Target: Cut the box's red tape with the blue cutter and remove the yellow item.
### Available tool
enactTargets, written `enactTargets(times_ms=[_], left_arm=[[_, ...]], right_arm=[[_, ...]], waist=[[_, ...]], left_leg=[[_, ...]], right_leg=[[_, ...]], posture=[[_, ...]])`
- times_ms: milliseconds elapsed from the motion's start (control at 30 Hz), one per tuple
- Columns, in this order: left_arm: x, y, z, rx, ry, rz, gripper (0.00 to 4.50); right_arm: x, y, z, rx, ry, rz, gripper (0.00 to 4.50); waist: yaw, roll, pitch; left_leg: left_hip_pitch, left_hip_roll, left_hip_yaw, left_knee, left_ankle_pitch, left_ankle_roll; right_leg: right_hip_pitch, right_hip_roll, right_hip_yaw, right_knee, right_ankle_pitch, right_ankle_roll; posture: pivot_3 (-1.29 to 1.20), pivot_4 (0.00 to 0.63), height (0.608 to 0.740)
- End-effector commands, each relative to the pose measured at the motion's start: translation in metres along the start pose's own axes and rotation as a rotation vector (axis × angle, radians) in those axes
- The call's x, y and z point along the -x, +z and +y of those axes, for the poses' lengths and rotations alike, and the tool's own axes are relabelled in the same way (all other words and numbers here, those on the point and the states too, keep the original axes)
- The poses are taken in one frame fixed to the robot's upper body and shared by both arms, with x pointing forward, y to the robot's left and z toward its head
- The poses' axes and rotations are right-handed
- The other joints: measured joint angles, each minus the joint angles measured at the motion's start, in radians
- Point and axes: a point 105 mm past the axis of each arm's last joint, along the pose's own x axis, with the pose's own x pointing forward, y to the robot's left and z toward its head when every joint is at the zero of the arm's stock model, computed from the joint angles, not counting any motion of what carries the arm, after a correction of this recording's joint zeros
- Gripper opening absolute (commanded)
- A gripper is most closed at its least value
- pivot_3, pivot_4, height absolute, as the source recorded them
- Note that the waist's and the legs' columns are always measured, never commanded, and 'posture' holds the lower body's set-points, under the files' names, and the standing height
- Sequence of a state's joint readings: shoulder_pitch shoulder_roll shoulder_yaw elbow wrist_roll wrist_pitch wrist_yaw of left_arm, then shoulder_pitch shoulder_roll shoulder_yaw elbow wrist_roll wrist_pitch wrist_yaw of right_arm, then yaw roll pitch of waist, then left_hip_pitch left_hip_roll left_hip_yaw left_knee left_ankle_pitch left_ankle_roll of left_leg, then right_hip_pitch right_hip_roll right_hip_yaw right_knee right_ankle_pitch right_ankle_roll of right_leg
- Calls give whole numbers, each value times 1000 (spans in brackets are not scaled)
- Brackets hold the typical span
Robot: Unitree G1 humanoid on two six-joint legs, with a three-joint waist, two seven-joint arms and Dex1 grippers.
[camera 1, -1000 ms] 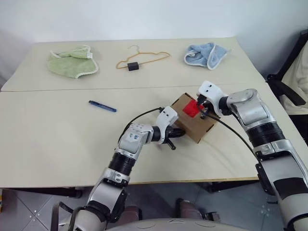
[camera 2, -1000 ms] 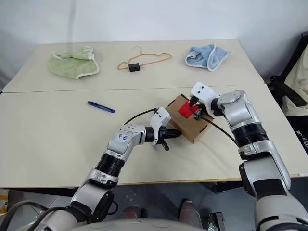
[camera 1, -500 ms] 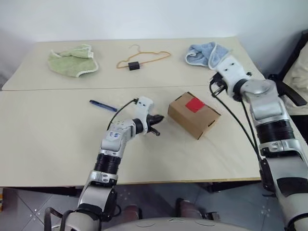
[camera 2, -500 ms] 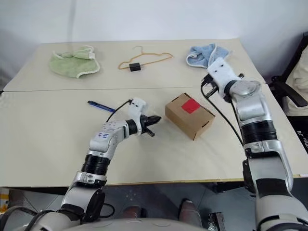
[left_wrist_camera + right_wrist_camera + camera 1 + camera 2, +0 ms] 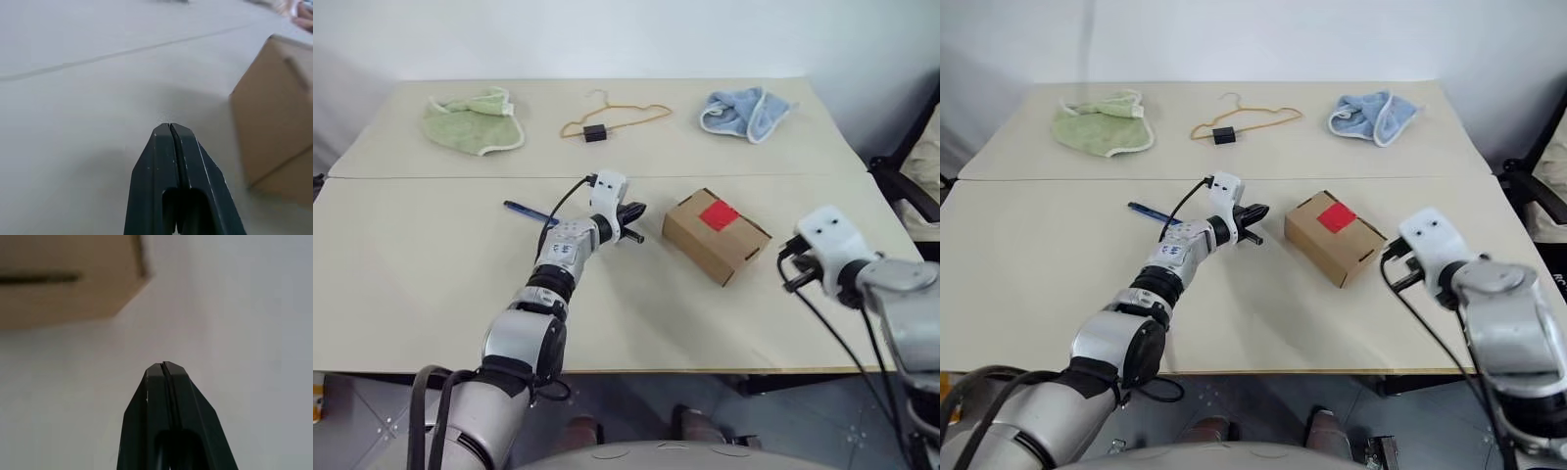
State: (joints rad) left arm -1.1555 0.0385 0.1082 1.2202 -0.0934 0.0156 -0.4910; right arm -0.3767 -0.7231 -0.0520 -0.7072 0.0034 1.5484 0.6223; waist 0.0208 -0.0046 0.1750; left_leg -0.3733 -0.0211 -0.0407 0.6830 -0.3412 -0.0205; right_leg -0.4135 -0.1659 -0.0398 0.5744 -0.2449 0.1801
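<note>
Left wrist view: the left gripper (image 5: 169, 128) has its two black fingers pressed flat together, holding nothing, its tip hovering over bare table (image 5: 431, 264). Just off that tip to one side stands the box (image 5: 716, 235), a small brown carton with its flaps down and the red tape (image 5: 719, 214) still whole across its top. In the left eye view the blue cutter (image 5: 530, 211) lies flat on the table behind this gripper, close beside the forearm rather than ahead of the fingers.

The right gripper (image 5: 164, 366) is likewise pinched shut and empty, hanging on the far side of the box from the left gripper, with a corner of the carton ahead of its tip.

The yellow item cannot be seen, presumably sealed inside.

The step in hand looks like getting hold of the box. To do it well, the left gripper would need to swing in so the tip meets the near side of the box, and press against it near its middle so it stays level. The right gripper is well placed to steady the box.
</note>
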Motion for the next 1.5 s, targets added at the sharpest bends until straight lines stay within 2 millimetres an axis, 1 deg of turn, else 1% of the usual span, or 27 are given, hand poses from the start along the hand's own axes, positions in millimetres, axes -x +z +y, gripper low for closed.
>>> enactTargets(times_ms=[33, 100, 167, 300, 433, 600, 767, 867, 1033, 1167, 1400, 1500], left_arm=[[-8, 15, -16, -18, -76, -37, 12], [-12, 16, -29, -33, -145, -20, 12], [-14, 16, -37, -43, -200, -7, 12], [-12, 15, -43, -54, -257, 12, 12], [-9, 9, -47, -53, -314, 41, 12], [-3, 3, -49, -67, -376, 80, 12], [2, -1, -50, -71, -434, 113, 12], [6, -3, -50, -75, -465, 131, 12], [12, -4, -48, -80, -494, 150, 12], [20, -9, -45, -100, -521, 193, 12], [34, -12, -37, -110, -540, 239, 12], [40, -15, -38, -104, -555, 256, 12]], right_arm=[[7, 8, 6, -41, -22, -53, 0], [3, 9, 10, -62, -18, -61, 0], [1, 11, 14, -75, -13, -69, 0], [0, 14, 18, -99, -3, -92, 0], [-1, 17, 28, -97, 37, -106, 0], [0, 18, 39, -85, 87, -122, 0], [0, 11, 49, -74, 132, -104, 0], [4, 15, 55, -58, 165, -127, 0], [11, 16, 57, -19, 194, -139, 0], [17, 13, 64, 7, 246, -137, 0], [21, 7, 66, 24, 277, -115, 0], [19, 3, 61, 17, 255, -91, 0]], waist=[[3, 0, 0], [3, 0, 0], [3, 0, 0], [2, 0, 0], [2, 0, 0], [2, 0, 0], [2, 0, 0], [2, 0, 0], [2, 0, 0], [2, 0, 0], [2, 0, 0], [2, 0, 0]], left_leg=[[0, 0, 0, 0, 0, 0], [0, 0, 0, 0, 0, 0], [0, 0, 0, 0, 0, 0], [0, 0, 0, 0, 0, 0], [0, 0, 0, 0, 0, 0], [0, 0, 0, 0, 0, 0], [0, 0, 0, 0, 0, 0], [1, 0, 0, 0, 0, 0], [1, 0, 0, 0, 0, 1], [1, 0, 0, 0, 0, 1], [1, 0, 0, 0, 0, 1], [1, 0, -1, 0, 0, 1]], right_leg=[[0, 0, 0, 0, 0, 0], [0, 0, 0, 1, 0, 0], [0, 0, 0, 1, 0, 0], [0, 0, 0, 1, 0, 0], [0, 0, 0, 1, 0, 0], [0, 0, 0, 1, 0, 0], [0, 0, 0, 1, 0, 0], [0, 0, 0, 1, 0, 0], [0, 0, 0, 1, 0, 0], [0, 0, 0, 1, 0, 0], [0, 0, 0, 2, 0, 0], [0, 0, 0, 2, 0, 0]], posture=[[0, 150, 740], [0, 150, 740], [0, 150, 740], [0, 150, 740], [0, 150, 740], [0, 150, 740], [0, 150, 740], [0, 150, 740], [0, 150, 740], [0, 150, 740], [0, 150, 740], [0, 150, 740]])
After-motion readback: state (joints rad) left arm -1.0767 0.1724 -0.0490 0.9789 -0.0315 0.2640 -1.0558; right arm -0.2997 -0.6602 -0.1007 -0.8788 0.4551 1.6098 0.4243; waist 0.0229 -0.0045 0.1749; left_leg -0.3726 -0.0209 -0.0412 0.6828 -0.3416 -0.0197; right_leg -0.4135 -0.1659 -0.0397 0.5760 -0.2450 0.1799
